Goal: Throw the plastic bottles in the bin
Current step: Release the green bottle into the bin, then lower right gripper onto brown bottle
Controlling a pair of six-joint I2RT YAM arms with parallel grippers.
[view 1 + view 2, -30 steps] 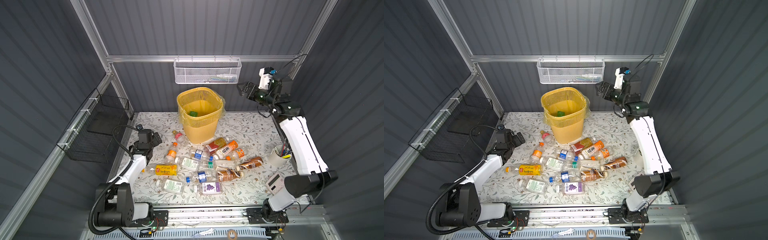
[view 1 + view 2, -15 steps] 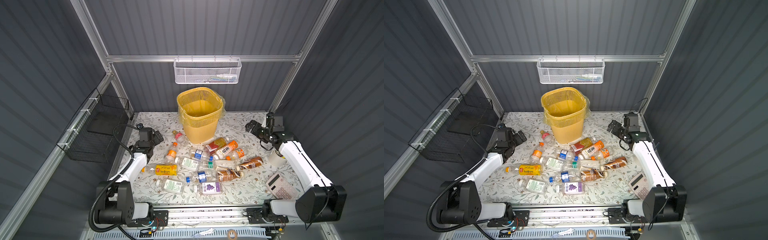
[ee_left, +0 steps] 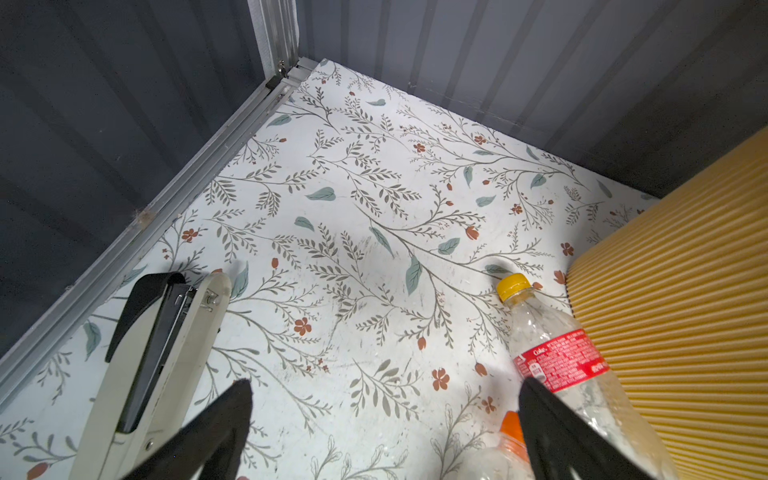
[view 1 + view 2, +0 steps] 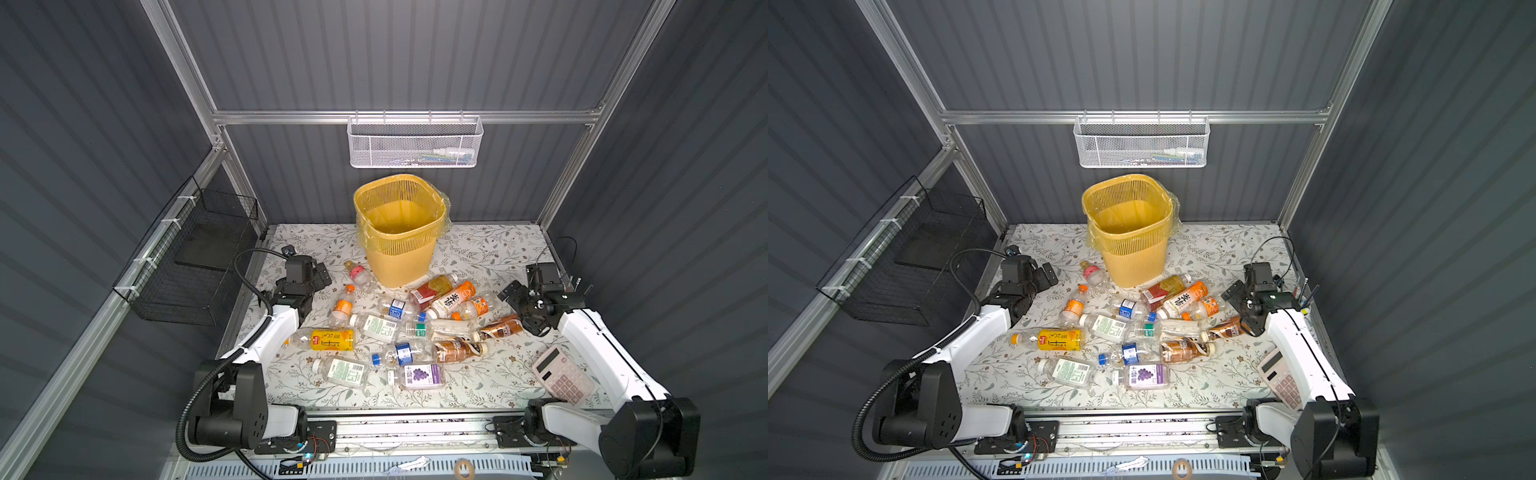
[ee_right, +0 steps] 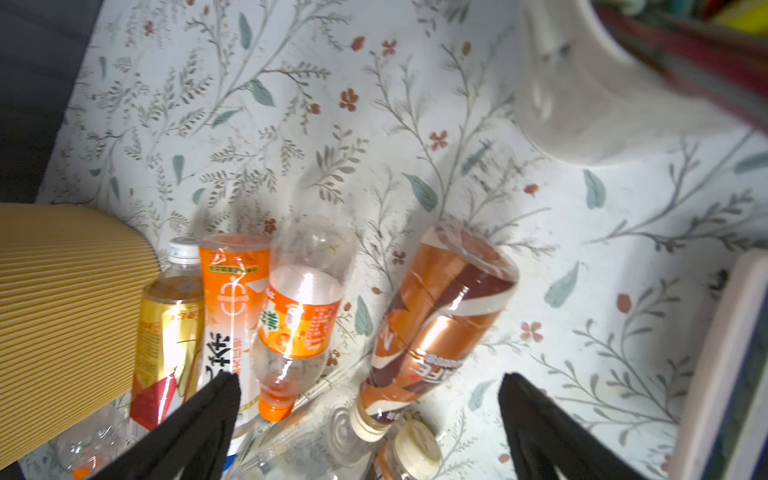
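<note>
In both top views a tall yellow plastic bin (image 4: 395, 257) with holey walls and a thin clear bag stands at the back of the flowery counter (image 4: 490, 257). Clear crinkly plastic bottles (image 4: 376, 327) lie heaped in front of it. Grey ribbed walls (image 4: 415, 62) stand all round. The left gripper (image 4: 323, 277) and right gripper (image 4: 512, 293) are spread wide, holding nothing, beside the heap.

In the left wrist view a red-label bottle with a yellow cap (image 3: 561, 361) lies just beside the bin's ridged side.

In the right wrist view a shiny brown-label bottle (image 5: 436, 320) lies between the spread gripper tips.
</note>
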